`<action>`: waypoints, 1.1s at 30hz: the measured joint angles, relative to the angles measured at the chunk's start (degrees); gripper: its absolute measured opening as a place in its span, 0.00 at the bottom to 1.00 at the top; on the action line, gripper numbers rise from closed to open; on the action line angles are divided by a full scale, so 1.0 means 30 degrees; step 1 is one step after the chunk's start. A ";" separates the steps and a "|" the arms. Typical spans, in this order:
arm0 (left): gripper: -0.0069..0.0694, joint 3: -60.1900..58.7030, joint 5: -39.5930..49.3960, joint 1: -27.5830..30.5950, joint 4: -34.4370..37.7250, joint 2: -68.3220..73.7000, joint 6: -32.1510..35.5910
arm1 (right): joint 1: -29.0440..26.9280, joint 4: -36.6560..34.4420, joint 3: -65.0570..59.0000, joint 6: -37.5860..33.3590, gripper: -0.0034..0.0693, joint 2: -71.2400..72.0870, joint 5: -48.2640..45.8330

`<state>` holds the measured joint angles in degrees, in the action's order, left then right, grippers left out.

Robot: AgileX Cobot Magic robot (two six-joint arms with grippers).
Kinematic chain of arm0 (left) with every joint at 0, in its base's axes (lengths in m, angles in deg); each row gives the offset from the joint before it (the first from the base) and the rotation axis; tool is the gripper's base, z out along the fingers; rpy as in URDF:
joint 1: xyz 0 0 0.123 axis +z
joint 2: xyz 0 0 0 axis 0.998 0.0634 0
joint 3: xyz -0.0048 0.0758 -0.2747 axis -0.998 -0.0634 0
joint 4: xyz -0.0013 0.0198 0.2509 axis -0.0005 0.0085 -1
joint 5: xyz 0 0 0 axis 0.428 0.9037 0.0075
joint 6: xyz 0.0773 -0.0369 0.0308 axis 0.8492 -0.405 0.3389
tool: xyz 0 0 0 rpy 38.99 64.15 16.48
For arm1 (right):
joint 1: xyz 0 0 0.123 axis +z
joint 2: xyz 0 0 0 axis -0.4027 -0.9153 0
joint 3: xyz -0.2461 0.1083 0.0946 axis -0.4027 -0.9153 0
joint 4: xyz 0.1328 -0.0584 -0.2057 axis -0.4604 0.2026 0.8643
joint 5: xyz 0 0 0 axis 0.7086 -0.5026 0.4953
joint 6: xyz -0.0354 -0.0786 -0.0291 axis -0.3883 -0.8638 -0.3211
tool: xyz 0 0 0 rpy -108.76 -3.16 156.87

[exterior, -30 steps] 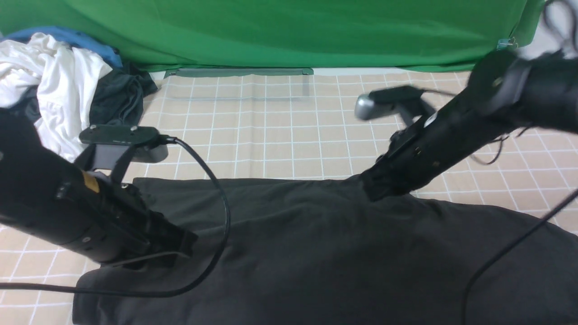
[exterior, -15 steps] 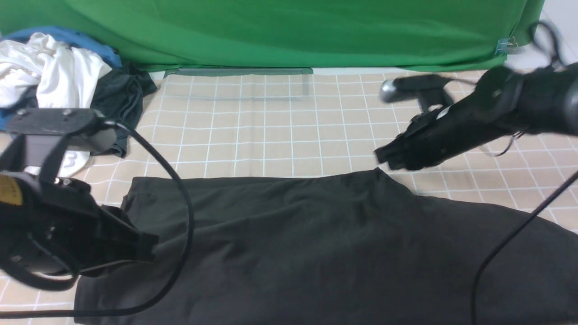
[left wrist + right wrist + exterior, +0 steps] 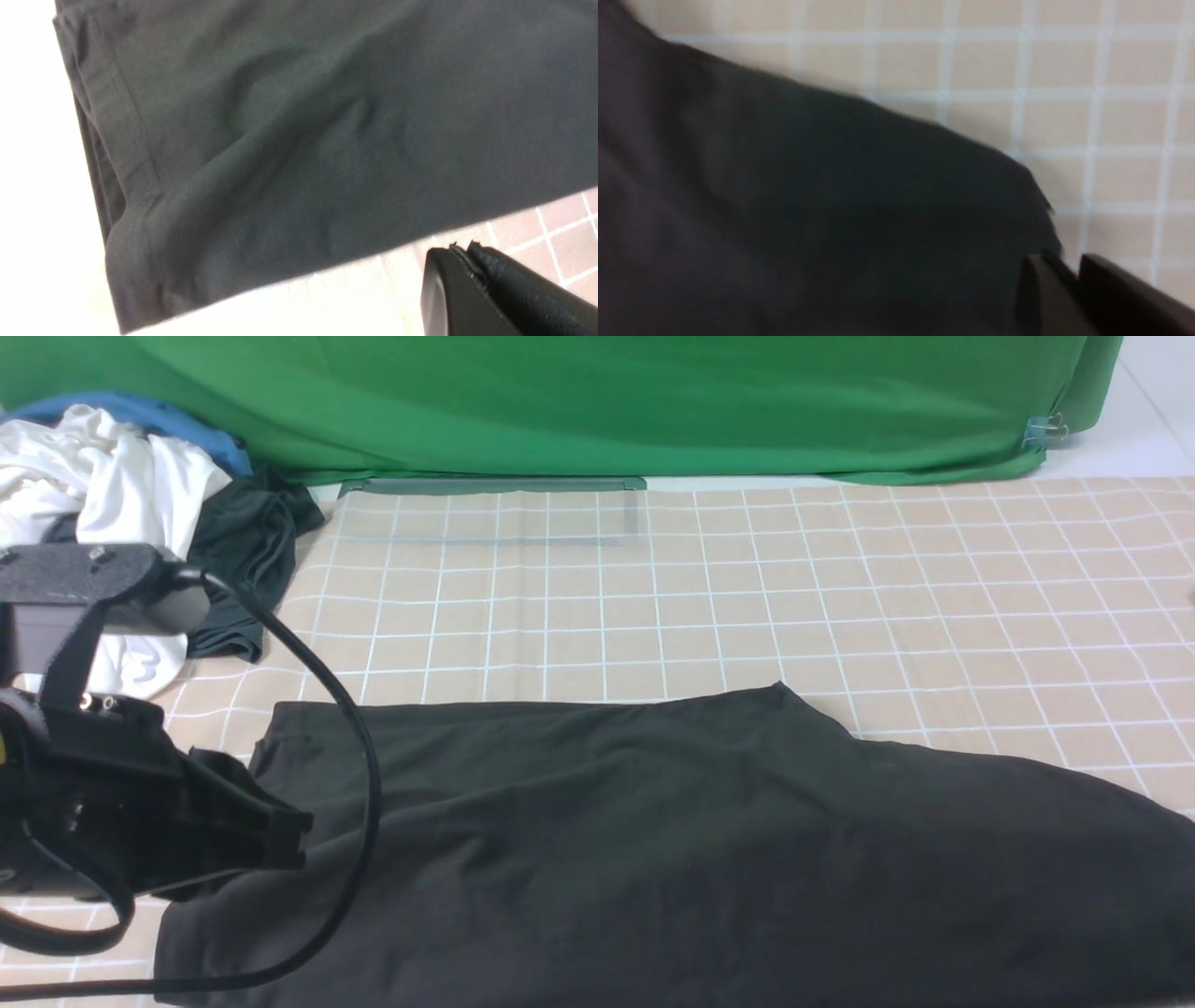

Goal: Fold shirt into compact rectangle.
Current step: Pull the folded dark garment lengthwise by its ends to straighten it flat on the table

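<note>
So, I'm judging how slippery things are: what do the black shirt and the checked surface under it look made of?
The black shirt looks like soft matte knit, probably cotton: it lies limp with shallow creases and a stitched hem. The checked surface seems a thin beige cloth or sheet; its grid lines waver slightly.

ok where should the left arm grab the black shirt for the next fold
Grip the shirt by its left end, at the hemmed edge, coming in from the robot's left. There the layers lie stacked and flat with an open edge on the checked cloth, so the left gripper, near it, could probably slide one jaw under and pinch them all.
</note>
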<state>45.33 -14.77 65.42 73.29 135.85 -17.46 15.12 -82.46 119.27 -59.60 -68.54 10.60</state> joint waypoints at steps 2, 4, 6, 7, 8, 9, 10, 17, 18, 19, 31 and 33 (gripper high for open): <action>0.12 0.0000 -0.0241 0.0000 0.0000 0.0000 0.0000 | -0.0507 0.0461 -0.1453 0.0453 0.44 0.0575 0.0390; 0.12 0.0000 -0.0340 0.0000 0.0000 0.0000 0.0000 | -0.0684 0.0599 -0.3425 0.0628 0.64 0.0782 0.1643; 0.12 0.0000 -0.0340 0.0000 0.0000 0.0000 0.0000 | -0.0684 0.0612 -0.4869 0.1023 0.81 0.0701 0.3030; 0.12 0.0000 -0.0340 0.0000 0.0000 0.0000 0.0000 | -0.0684 0.0612 -0.5011 0.1023 0.81 0.0669 0.3192; 0.12 0.0000 -0.0362 0.0000 0.0000 0.0000 0.0000 | -0.0684 0.0612 -0.5917 0.1229 0.89 0.0452 0.4393; 0.12 0.0000 -0.0361 0.0000 0.0000 0.0000 0.0000 | -0.0684 0.0637 -0.6506 0.1489 0.94 0.0143 0.5203; 0.12 0.0000 -0.0361 0.0000 0.0000 0.0000 0.0000 | -0.0684 0.0667 -0.6775 0.1489 0.96 -0.0124 0.5904; 0.12 0.0000 -0.0361 0.0000 0.0000 0.0000 0.0018 | -0.0684 0.0688 -0.7151 0.1882 0.98 -0.3204 0.7923; 0.12 0.0000 -0.0361 0.0000 0.0000 0.0000 0.0018 | -0.0684 0.0688 -0.7151 0.1888 0.98 -0.3758 0.8102; 0.12 0.0000 -0.0361 0.0000 0.0000 0.0000 0.0018 | -0.0684 0.0688 -0.7151 0.1888 0.97 -0.3845 0.8146; 0.12 0.0000 -0.0361 0.0000 0.0000 0.0000 0.0760 | -0.0683 -0.0799 -0.6915 -0.0378 0.19 -0.4351 0.8016; 0.12 0.0000 -0.0361 0.0000 -0.0007 0.0000 0.0833 | -0.0683 -0.0654 -0.6764 -0.0497 0.19 -0.3954 0.7604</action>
<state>45.33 -15.85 65.42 73.27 135.85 -14.96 13.07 -84.42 98.98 -61.09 -80.40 33.41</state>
